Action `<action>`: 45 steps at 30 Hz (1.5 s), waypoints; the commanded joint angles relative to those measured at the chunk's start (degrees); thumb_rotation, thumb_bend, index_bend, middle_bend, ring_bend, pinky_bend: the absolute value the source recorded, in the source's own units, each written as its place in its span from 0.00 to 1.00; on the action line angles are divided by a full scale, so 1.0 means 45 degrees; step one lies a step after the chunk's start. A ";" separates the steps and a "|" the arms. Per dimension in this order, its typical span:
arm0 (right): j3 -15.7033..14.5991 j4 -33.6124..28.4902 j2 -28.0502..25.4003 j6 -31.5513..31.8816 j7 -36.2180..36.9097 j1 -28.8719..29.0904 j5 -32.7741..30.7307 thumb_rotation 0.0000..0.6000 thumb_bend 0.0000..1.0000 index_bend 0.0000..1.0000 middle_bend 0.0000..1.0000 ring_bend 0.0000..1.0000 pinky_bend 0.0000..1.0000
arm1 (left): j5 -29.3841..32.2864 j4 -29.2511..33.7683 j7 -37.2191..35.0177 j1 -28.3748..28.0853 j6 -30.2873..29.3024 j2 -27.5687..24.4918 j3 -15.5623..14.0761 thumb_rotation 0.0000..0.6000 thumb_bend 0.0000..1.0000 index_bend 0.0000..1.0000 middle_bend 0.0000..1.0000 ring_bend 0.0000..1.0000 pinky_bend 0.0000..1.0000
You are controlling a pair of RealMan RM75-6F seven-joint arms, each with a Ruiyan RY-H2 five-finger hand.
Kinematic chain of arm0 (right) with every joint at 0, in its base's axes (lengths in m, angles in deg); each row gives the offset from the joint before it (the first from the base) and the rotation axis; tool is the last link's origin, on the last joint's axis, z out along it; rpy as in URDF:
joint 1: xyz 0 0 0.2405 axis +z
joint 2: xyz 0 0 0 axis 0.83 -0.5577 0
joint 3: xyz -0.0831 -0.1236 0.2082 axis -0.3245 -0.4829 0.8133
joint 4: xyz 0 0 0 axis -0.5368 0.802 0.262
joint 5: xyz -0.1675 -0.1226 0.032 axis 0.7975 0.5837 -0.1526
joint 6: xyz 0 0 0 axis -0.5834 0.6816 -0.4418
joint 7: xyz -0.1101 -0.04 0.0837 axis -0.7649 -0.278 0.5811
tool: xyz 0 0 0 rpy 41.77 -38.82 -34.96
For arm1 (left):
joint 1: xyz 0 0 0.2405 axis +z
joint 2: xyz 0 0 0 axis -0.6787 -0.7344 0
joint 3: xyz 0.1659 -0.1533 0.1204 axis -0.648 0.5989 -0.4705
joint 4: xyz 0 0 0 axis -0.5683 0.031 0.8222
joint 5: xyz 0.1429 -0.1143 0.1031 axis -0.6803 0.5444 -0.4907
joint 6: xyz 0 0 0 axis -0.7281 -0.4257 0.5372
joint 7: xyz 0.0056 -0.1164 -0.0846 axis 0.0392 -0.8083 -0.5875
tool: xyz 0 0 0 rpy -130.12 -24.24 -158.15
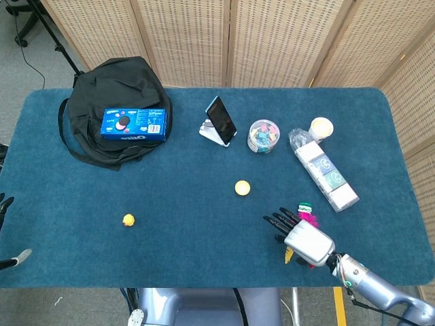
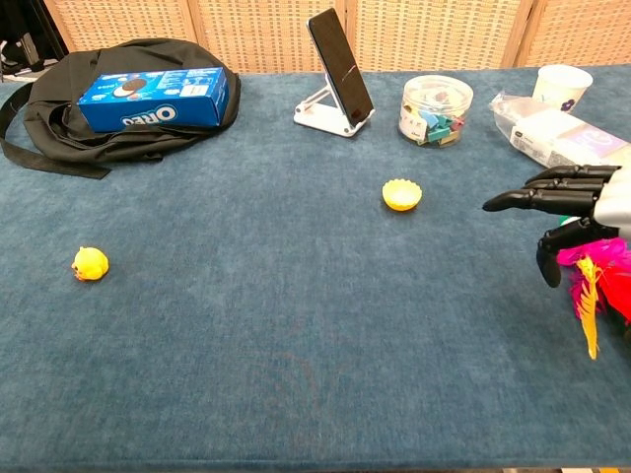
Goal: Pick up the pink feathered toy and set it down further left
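Pink feathered toy [image 1: 307,214] sits on the blue table [image 1: 177,204] down at about 4 o'clock from the middle, near the front edge. You can see its green cap end and a bit of magenta fluff poking out at 12 o'clock of the right hand [image 1: 306,240], plus a yellow feather tip at the hand's 8 o'clock side. In the chest view the toy [image 2: 590,279] shows pink and yellow feathers right under the dark fingers [image 2: 552,195].

Right hand is sitting over the toy with its fingers stretched out and apart, pointing toward 10 o'clock in the head view. Can't honestly tell if it's touching the feathers or just above them, but nothing looks pinched or wrapped. In the chest view the hand [image 2: 577,209] comes in from the 3 o'clock edge, thumb curling downward toward the feathers.

Left hand: only a sliver of something shows at the far 9 o'clock edge of the head view, can't tell what its fingers are doing.

Other stuff: a small yellow cup thing [image 1: 242,187] at about 11 o'clock of the hand, well apart from it. A little yellow duck [image 1: 128,219] is way over at 9 o'clock. A phone on a stand [image 1: 219,122] and a jar of clips [image 1: 264,134] are up toward 12 o'clock.
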 commanded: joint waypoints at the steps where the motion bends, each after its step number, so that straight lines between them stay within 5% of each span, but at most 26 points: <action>1: -0.0053 0.0178 0.0136 0.0050 0.0064 0.0006 0.0026 1.00 0.11 0.42 0.00 0.00 0.00 | 0.0006 0.0002 0.0016 -0.0005 0.0013 0.0010 -0.0001 1.00 0.00 0.00 0.00 0.00 0.00; 11: -0.0203 0.0888 0.0888 -0.0041 0.0380 0.0142 -0.0066 1.00 0.18 0.44 0.01 0.00 0.00 | 0.0068 0.0000 -0.0031 -0.0044 0.0118 -0.0027 0.0001 1.00 0.00 0.00 0.00 0.00 0.00; 20: -0.0252 0.1160 0.1166 -0.0040 0.0620 0.0249 -0.0260 1.00 0.41 0.48 0.01 0.00 0.00 | 0.0073 -0.0004 -0.0068 -0.0049 0.0141 -0.0055 -0.0008 1.00 0.00 0.00 0.00 0.00 0.00; 45: -0.0458 0.1745 0.1630 0.0301 0.1015 0.0238 -0.0497 1.00 0.57 0.61 0.03 0.00 0.00 | -0.0007 -0.0001 -0.0119 -0.0043 0.0144 -0.0078 -0.0062 1.00 0.00 0.00 0.00 0.00 0.00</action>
